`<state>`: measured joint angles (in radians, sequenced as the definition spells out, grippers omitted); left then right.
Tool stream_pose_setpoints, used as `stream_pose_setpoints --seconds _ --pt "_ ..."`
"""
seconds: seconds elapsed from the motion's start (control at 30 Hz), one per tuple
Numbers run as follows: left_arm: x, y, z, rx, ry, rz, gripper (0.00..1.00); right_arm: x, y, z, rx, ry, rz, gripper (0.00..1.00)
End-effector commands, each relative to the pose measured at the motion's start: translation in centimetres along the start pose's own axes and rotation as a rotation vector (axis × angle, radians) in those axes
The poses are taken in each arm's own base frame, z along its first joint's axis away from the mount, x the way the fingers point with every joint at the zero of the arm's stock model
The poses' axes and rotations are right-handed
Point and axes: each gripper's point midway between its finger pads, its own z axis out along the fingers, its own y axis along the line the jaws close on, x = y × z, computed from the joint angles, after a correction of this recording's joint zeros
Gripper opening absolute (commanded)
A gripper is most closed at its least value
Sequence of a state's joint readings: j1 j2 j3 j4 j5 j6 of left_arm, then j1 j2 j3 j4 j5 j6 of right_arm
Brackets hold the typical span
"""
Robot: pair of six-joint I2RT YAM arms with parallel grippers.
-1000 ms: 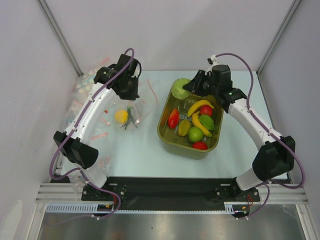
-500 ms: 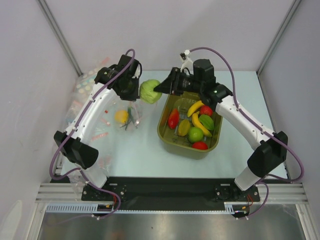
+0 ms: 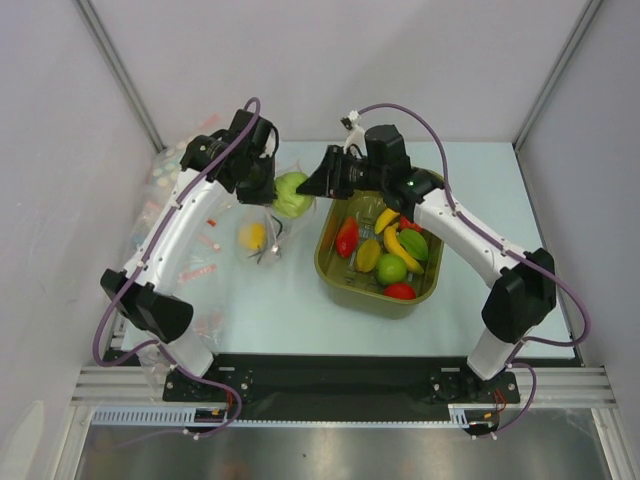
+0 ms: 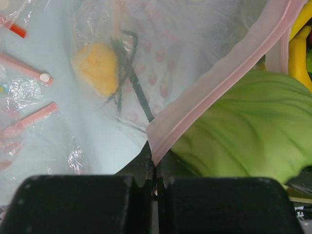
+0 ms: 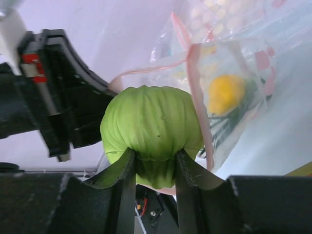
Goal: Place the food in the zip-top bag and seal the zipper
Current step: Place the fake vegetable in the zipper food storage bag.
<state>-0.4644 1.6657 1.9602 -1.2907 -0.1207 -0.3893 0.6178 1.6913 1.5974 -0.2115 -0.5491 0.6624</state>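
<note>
My left gripper (image 3: 262, 190) (image 4: 154, 163) is shut on the pink zipper strip (image 4: 229, 68) of the clear zip-top bag (image 3: 265, 238) and holds its mouth up. A yellow lemon (image 3: 250, 235) (image 4: 95, 68) lies inside the bag. My right gripper (image 3: 303, 186) (image 5: 153, 158) is shut on a round, ribbed green toy vegetable (image 3: 291, 194) (image 5: 151, 124) and holds it at the bag's mouth, against the pink strip (image 5: 197, 97). The vegetable also shows in the left wrist view (image 4: 239, 131). Bananas (image 3: 398, 232), a green apple (image 3: 390, 268) and a red tomato (image 3: 400, 291) lie in the olive tub (image 3: 325, 262).
The olive tub stands right of the bag and holds several more toy foods, among them a red one (image 3: 347, 238). Loose clear bags with pink strips (image 3: 195, 255) (image 4: 24, 68) lie along the table's left side. Grey enclosure walls stand on three sides.
My right arm has carried the green vegetable left from over the tub's back corner to the bag's mouth. My left gripper has kept its hold on the bag's edge, which shifted slightly.
</note>
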Motion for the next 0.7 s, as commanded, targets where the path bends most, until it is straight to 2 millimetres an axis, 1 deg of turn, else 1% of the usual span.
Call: stream_pose_setpoints --seconds 0.0,0.07,0.1,0.13,0.17,0.23,0.27,0.33,0.4,0.47,0.53,0.57,0.6,0.63,0.67 --pt "-1.5 -1.3 -2.9 0.085 -0.089 -0.041 0.01 -0.2 0.1 0.7 0.012 -0.005 -0.045 0.12" --pt "-1.4 -1.2 -2.6 0.080 -0.083 -0.043 0.01 -0.2 -0.1 0.9 0.026 -0.003 -0.044 0.12" --pt "-1.5 -1.2 -2.6 0.081 -0.082 -0.043 0.01 -0.3 -0.5 1.0 0.039 -0.006 -0.052 0.14" --pt "-1.6 -1.2 -2.5 0.082 -0.083 -0.045 0.01 -0.1 -0.6 1.1 0.048 0.002 -0.054 0.18" --pt "-1.7 -1.2 -2.5 0.083 -0.084 -0.046 0.01 -0.4 -0.1 1.2 0.045 -0.002 -0.068 0.30" --pt "-2.0 -1.2 -2.9 0.093 -0.098 -0.052 0.01 -0.2 -0.4 1.4 0.071 0.017 -0.077 0.53" --pt "-2.2 -1.1 -2.9 0.093 -0.101 -0.057 0.01 -0.2 0.0 1.4 0.067 0.021 -0.089 0.71" --pt "-2.4 -1.1 -3.1 0.096 -0.104 -0.059 0.01 -1.1 1.1 0.8 0.058 -0.002 -0.119 0.85" --pt "-2.6 -0.8 -2.9 0.087 -0.097 -0.062 0.01 -1.7 1.8 0.3 0.053 -0.027 -0.135 0.94" --pt "-2.8 -0.3 -2.9 0.078 -0.100 -0.069 0.01 -2.6 2.6 -0.6 0.052 -0.063 -0.161 0.93" --pt "-2.9 0.0 -2.9 0.076 -0.099 -0.074 0.01 -3.5 2.2 -1.5 0.072 -0.094 -0.166 0.92" --pt "-3.1 0.2 -2.9 0.076 -0.102 -0.081 0.01 -4.0 2.5 -2.3 0.079 -0.116 -0.173 0.91" --pt "-3.3 0.3 -2.9 0.076 -0.106 -0.083 0.01 -5.0 1.3 -2.9 0.117 -0.147 -0.167 0.91" --pt "-3.4 0.3 -2.9 0.077 -0.106 -0.085 0.01 -5.0 0.4 -3.4 0.146 -0.151 -0.156 0.90" --pt "-3.6 0.5 -3.0 0.074 -0.110 -0.086 0.01 -5.5 -0.7 -3.9 0.180 -0.168 -0.136 0.88"
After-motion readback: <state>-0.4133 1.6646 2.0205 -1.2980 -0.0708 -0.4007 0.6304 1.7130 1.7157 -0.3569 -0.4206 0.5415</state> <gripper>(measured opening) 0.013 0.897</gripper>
